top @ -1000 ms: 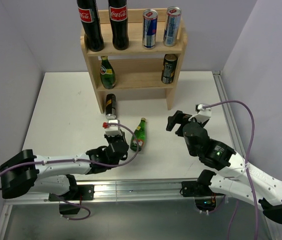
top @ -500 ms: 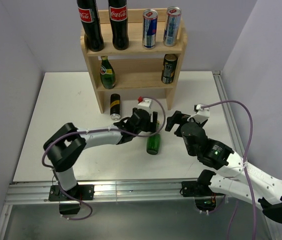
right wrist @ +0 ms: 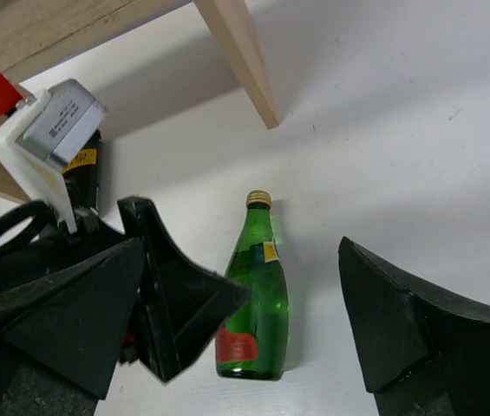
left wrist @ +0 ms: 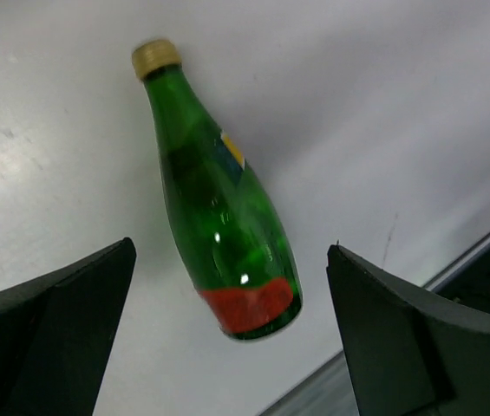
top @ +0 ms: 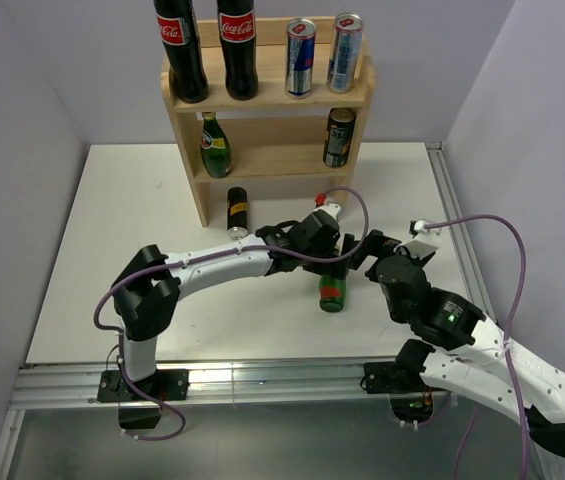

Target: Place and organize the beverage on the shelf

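Since half a second ago my left arm has swung further across to the centre-right of the overhead view, and the green bottle [top: 333, 292] has shifted right with it, lying closer to my right arm than before.

My left gripper [top: 334, 264] hangs over the bottle's neck end, fingers spread wide. In its wrist view the bottle lies on its side on the white desk [top: 132, 230] in the gap between the two fingers. Its gold cap is at the upper left of the frame and its red-labelled base at lower centre. Neither finger seems to touch the glass, though I cannot be sure from these angles.

My right gripper [top: 370, 248] sits just to the right of the left one, also spread and holding nothing. Its wrist view shows the same bottle in the middle of the frame, cap uppermost, with one finger of the left gripper just to the bottle's left.

At the top centre of the overhead view stands the shelf [top: 272, 165], well apart from the lying bottle. Its top tier carries two cola bottles [top: 180, 50] on the left and two slim cans [top: 300, 58] on the right. On the lower tier a second green bottle [top: 214, 145] is at the left end and a dark can [top: 338, 137] at the right. A black can [top: 237, 212] lies on the desk just in front of the shelf, to the upper left of my left gripper.
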Robot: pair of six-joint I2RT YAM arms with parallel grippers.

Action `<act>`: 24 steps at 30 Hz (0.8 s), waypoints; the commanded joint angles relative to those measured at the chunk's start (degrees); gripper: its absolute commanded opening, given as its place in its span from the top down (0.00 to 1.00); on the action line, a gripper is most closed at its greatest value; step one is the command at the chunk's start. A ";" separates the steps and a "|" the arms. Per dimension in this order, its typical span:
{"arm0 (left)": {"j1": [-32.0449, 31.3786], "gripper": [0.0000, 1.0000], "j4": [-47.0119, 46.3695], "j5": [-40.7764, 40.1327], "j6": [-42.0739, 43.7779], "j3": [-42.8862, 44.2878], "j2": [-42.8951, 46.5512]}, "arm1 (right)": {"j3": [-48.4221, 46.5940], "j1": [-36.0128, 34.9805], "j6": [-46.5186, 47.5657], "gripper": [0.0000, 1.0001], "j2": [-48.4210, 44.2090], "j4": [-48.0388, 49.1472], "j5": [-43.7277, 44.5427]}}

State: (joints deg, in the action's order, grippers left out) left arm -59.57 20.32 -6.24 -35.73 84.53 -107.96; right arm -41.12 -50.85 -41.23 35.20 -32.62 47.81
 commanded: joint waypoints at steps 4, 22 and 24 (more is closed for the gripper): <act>-3.88 0.01 8.26 0.09 -8.04 1.69 -6.46 | 0.34 0.31 -2.36 0.00 -1.80 -2.44 2.11; -3.10 0.07 2.97 -6.86 -11.39 6.17 -19.65 | 2.01 0.31 -2.54 0.00 -6.02 -4.91 3.52; -2.66 0.11 3.77 -6.86 -10.25 7.05 -20.09 | 1.66 0.31 -2.80 0.00 -5.76 -5.17 3.78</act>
State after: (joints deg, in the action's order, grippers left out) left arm -63.26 19.55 -12.12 -47.64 92.23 -124.53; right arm -39.70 -50.37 -43.38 29.69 -38.00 50.43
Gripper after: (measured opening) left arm 0.906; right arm 0.998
